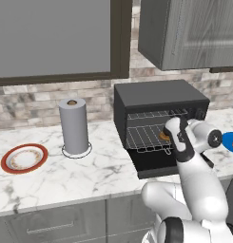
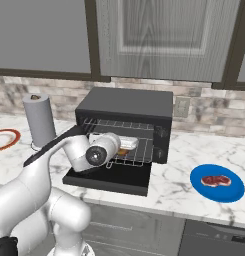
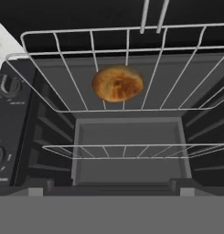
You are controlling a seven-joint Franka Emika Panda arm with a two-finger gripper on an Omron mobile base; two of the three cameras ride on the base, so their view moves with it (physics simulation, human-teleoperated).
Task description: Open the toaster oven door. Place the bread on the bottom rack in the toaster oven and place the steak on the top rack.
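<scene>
Resting on the bottom rack (image 3: 109, 73), the bread (image 3: 117, 83) (hand spread wide).

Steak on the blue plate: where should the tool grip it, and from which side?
The flat pinkish-red steak lies alone on the round blue plate, right of the black toaster oven. Probably come straight down and pinch across its narrower width; its low flat edges offer little from the side.

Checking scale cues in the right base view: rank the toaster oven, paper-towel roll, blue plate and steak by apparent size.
1. toaster oven
2. paper-towel roll and blue plate: look alike, so unranked
3. steak
</scene>
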